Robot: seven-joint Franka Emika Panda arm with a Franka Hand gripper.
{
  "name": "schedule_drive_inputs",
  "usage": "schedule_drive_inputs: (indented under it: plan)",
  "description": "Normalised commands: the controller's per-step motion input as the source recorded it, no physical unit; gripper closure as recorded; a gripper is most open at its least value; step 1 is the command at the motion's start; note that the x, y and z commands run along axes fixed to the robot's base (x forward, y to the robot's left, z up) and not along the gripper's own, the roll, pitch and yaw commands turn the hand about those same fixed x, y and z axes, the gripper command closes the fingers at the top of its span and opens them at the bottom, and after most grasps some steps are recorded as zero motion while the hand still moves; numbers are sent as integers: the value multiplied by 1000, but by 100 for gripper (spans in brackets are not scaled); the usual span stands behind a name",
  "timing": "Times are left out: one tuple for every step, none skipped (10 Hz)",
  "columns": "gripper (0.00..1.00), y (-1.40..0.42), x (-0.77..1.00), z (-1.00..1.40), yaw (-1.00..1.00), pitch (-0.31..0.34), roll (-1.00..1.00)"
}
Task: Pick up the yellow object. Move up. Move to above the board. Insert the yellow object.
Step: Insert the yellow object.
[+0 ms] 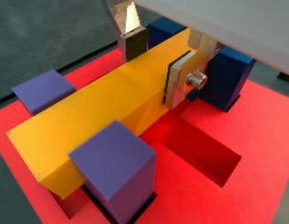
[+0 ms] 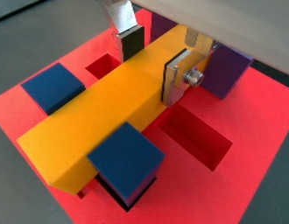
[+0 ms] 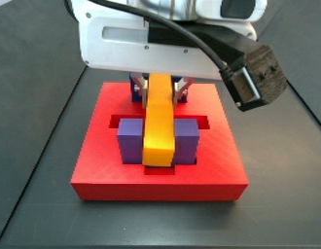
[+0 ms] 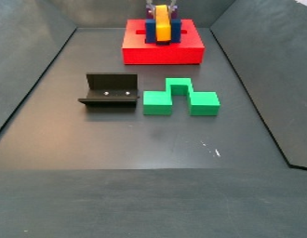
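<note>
Your gripper (image 1: pixel 157 55) points straight down under the white wrist housing. Silver finger plates (image 2: pixel 178 75) stand parallel, jaws closed against the yellow object (image 1: pixel 100 109), one at each long face.

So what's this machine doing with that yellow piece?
The arm's gripper is over the red board, its fingers clamped on the yellow bar. The bar lies lengthwise between the board's upright blue and purple blocks, along the central slot. How deep it sits is hard to tell. A green block and the fixture sit untouched on the floor.
</note>
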Motion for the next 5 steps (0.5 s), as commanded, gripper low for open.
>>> schedule_drive_inputs:
  plan:
    - [100, -100, 0, -254, 0, 0, 0]
    - [100, -129, 0, -234, 0, 0, 0]
    - [100, -146, 0, -246, 0, 0, 20]
    - [100, -49, 0, -283, 0, 0, 60]
    - [100, 0, 74, -231, 0, 0, 97]
